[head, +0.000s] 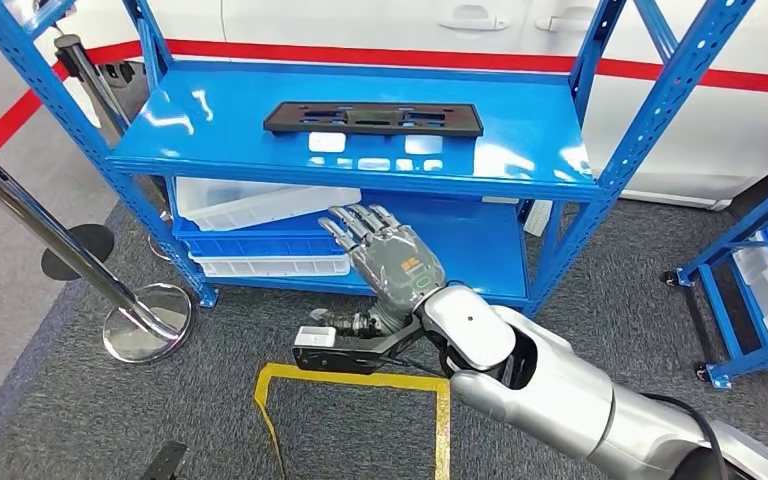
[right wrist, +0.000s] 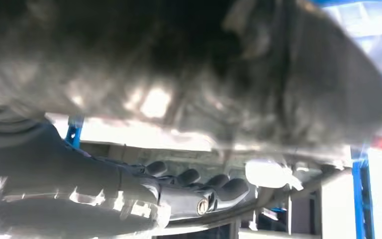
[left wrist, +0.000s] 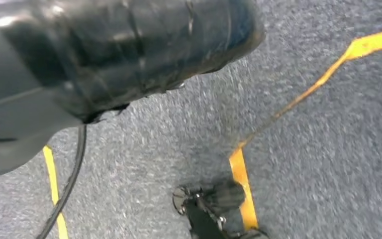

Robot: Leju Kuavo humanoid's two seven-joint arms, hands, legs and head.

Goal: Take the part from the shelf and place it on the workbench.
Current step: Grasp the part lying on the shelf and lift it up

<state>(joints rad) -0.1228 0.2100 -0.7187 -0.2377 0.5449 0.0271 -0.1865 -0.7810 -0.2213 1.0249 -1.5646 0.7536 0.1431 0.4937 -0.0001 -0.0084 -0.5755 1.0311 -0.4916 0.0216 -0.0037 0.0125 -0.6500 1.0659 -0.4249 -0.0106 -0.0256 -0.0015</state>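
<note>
one right hand [head: 385, 255] you are raising, fingers spread and holding nothing, below the black part [head: 373, 118] lying on the blue shelf [head: 520, 150].

The right arm comes in from the lower right of the head view, silver and bent at the wrist, reaching forward and to the left. Its right robot hand [head: 385, 255] is raised with the back of the grey palm toward the camera and the fingers [head: 355, 222] stretched out, slightly apart, pointing up and away; it holds nothing. A dark bracket with a small white camera block sticks out to the left just below the wrist. In the right wrist view the dark fingertips [right wrist: 219, 184] lie side by side, extended, under a blurred grey cover.
</note>
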